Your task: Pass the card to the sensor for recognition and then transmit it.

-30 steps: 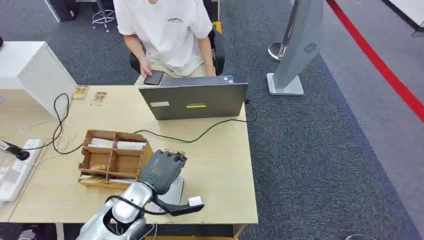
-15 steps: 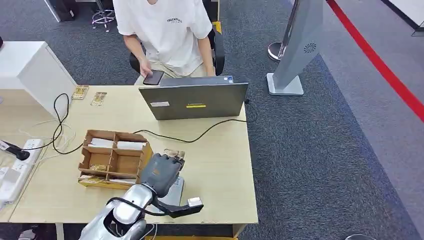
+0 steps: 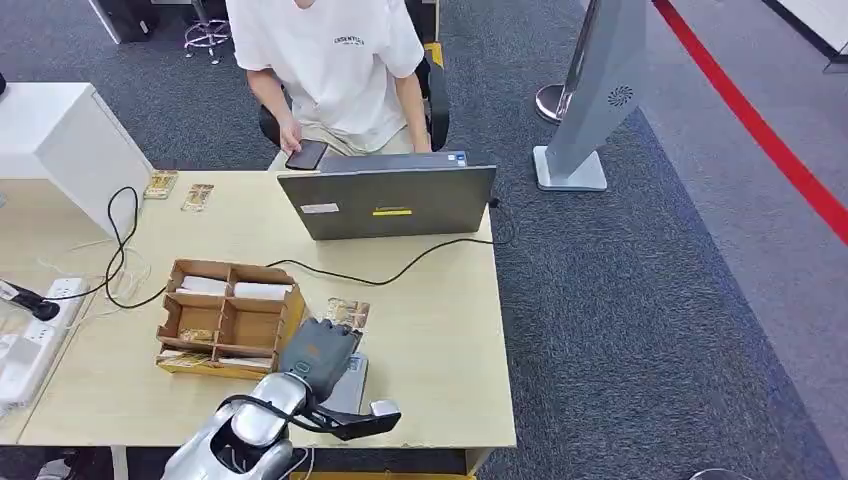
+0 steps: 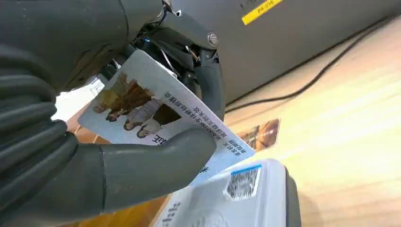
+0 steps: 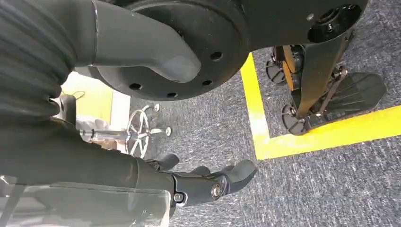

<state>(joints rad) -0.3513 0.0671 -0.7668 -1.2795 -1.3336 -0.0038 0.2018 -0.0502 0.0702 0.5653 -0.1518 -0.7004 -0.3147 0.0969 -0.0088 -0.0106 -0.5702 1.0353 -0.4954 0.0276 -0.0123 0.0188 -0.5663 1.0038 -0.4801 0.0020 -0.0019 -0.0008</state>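
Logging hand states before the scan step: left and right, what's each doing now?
Left hand: holding the card, pinched between thumb and fingers, just over the sensor.
Right hand: holding nothing, fingers apart, hanging over the floor.

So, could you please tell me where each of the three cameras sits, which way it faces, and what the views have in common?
Head view: high on the body, looking forward and down at the table; the left hand is over the sensor.
Left wrist view: close behind the left hand, facing the laptop; thumb and fingers pinch the card above the sensor.
Right wrist view: on the hanging arm, looking down at carpet; the right hand holds nothing, fingers apart.
Shared: head and left wrist views both show the left hand, sensor, laptop.
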